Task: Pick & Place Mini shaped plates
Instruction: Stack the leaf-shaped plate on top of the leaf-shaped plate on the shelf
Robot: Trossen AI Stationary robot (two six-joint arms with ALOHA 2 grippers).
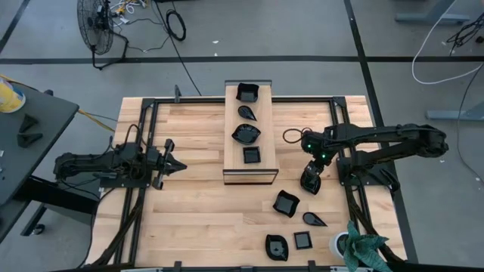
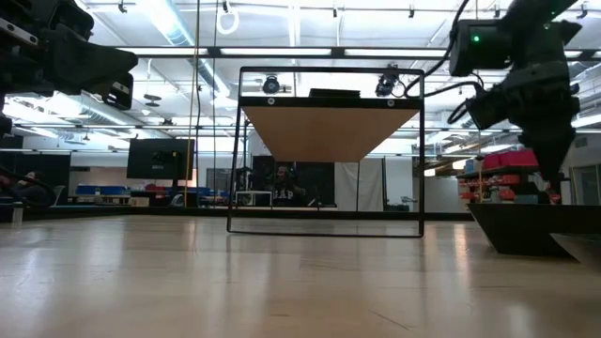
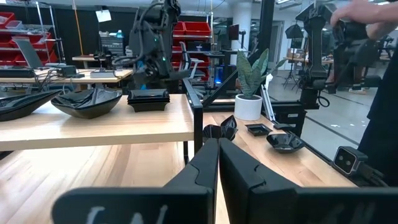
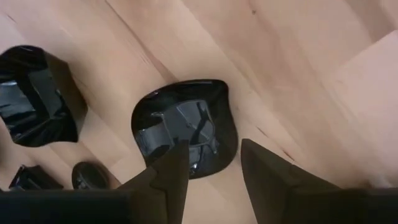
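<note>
Several small glossy black mini shaped plates lie flat on the wooden table near its right side, among them a square one (image 1: 286, 203), a teardrop (image 1: 314, 220) and a round one (image 1: 277, 247). Several more sit in a row on the raised light wooden board (image 1: 227, 143) in the middle. My right gripper (image 1: 310, 183) points steeply down, open, over a wavy-edged plate (image 4: 185, 127); its fingers (image 4: 174, 171) stand above the plate's near rim, apart from it. That plate is partly hidden under the gripper in the high view. My left gripper (image 1: 175, 163) waits level at the table's left, shut.
A white pot with a green plant (image 1: 355, 245) stands at the near right corner. A black cable loop (image 1: 291, 136) lies just right of the board. Black frame rails (image 1: 144, 211) run along both table sides. A person (image 3: 373, 62) stands beyond the table's near side.
</note>
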